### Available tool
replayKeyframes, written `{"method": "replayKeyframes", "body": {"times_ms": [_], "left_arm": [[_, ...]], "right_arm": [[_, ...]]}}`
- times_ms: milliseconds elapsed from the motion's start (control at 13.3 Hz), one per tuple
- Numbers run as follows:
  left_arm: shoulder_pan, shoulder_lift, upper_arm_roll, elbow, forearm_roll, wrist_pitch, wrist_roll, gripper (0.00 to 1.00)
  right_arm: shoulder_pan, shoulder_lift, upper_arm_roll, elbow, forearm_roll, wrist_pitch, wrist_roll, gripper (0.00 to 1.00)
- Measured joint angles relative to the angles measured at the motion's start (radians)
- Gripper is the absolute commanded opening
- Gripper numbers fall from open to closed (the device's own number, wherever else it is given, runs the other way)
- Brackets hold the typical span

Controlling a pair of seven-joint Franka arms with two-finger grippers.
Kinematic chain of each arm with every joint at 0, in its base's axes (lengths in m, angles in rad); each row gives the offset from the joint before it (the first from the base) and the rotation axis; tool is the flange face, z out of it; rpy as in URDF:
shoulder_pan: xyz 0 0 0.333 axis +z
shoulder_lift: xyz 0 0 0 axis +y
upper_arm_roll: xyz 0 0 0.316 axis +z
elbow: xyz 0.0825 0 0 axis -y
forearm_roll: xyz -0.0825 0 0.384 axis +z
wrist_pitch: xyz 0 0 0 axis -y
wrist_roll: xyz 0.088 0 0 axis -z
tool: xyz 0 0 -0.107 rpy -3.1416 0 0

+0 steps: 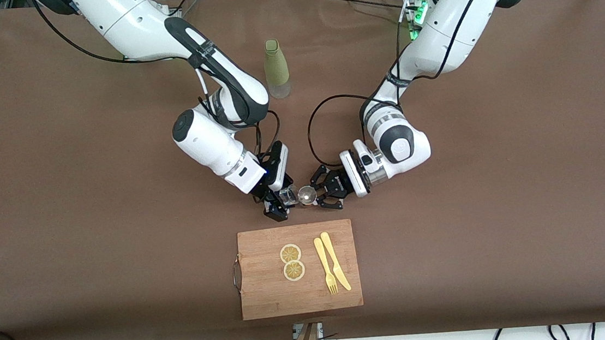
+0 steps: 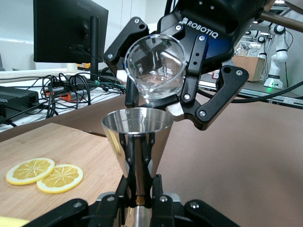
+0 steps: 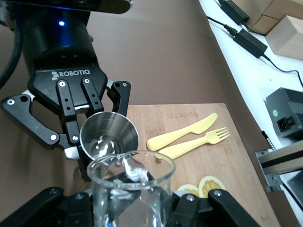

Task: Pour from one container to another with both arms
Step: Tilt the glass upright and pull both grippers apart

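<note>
Pouring is under way, judged from the poses. The right tool (image 1: 281,198) pinches the small clear thick-based glass cup (image 1: 286,196), tipped with its mouth toward the small silver hourglass-shaped metal jigger (image 1: 306,194), which the left tool (image 1: 322,192) pinches at its narrow waist. Both are held in the air just off the edge of the rectangular wooden cutting board (image 1: 258,294) that faces the arms. In the left wrist view the cup's lip (image 2: 155,66) hangs just above the jigger's open mouth (image 2: 137,120). A little clear liquid seems to sit in the tilted cup; whether any is in the jigger I cannot tell.

Left to do, by my estimate: finish the tilt, level the cup, set both down.

Writing: "ROBOTIQ" in white on each tool body. No label is readable on the tall olive-green bottle (image 1: 276,68), standing on the brown desk (image 1: 502,202) well apart from the board, toward the arm bases.
</note>
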State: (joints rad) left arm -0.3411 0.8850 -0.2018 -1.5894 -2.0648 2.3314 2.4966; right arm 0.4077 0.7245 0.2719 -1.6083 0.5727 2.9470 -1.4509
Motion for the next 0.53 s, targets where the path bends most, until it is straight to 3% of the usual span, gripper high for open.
{"method": "replayKeyframes", "body": {"times_ms": [376, 527], "left_arm": [[0.003, 0.0, 0.006, 0.004, 0.0, 0.0, 0.0, 0.0], [0.009, 0.0, 0.01, 0.005, 0.0, 0.0, 0.0, 0.0]], "right_arm": [[0.0, -0.001, 0.001, 0.003, 0.022, 0.0, 0.208, 0.0], [0.0, -0.003, 0.001, 0.009, 0.083, 0.0, 0.226, 0.0]]}}
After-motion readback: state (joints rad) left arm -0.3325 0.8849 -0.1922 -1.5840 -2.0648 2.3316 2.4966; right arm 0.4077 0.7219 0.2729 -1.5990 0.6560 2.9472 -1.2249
